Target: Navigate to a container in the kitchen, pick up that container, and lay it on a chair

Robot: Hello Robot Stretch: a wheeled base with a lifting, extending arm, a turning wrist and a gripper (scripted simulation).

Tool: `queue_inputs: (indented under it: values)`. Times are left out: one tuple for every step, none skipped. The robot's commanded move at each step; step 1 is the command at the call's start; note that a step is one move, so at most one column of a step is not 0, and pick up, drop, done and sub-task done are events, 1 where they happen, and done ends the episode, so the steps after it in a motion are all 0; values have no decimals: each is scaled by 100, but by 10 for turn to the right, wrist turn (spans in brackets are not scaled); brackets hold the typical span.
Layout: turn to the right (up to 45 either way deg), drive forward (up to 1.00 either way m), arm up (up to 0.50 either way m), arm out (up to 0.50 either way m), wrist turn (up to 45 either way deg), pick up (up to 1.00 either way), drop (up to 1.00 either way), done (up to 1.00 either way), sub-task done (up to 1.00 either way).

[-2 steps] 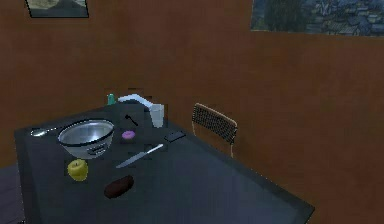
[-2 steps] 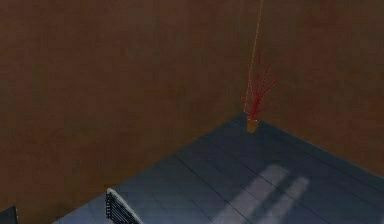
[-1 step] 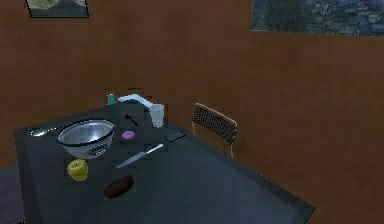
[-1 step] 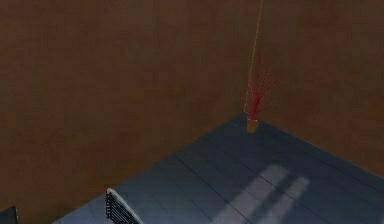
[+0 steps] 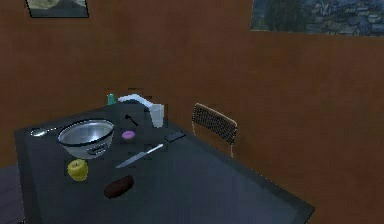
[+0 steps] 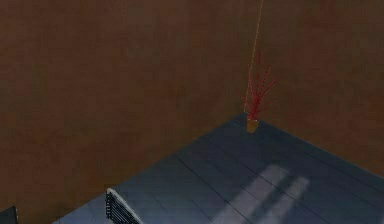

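A dark table [image 5: 200, 190] fills the lower part of the forward view. On its far left stands a shiny metal bowl [image 5: 86, 134]. Behind the bowl, at the table's far edge, stands a pale cup-like container [image 5: 156, 114] next to a white and blue thing [image 5: 131, 99] and a small green thing [image 5: 110, 99]. A chair [image 5: 215, 122] with a dark mesh back and light frame stands at the table's far side, against the brown wall. The same kind of chair back [image 6: 117, 207] pokes up at the arm side view's bottom left.
On the table also lie a yellow apple [image 5: 77, 169], a small purple thing [image 5: 128, 136], a knife [image 5: 140, 155], a spoon [image 5: 40, 131] and a dark brown lump [image 5: 119, 186]. Two pictures [image 5: 315, 15] hang high on the wall. A red branching plant stands in a small pot in the corner above blue-grey floor [image 6: 250, 180].
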Motion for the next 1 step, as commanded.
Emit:
queue_inputs:
  values:
    - [0,0,10,0,0,0,0,0,0]
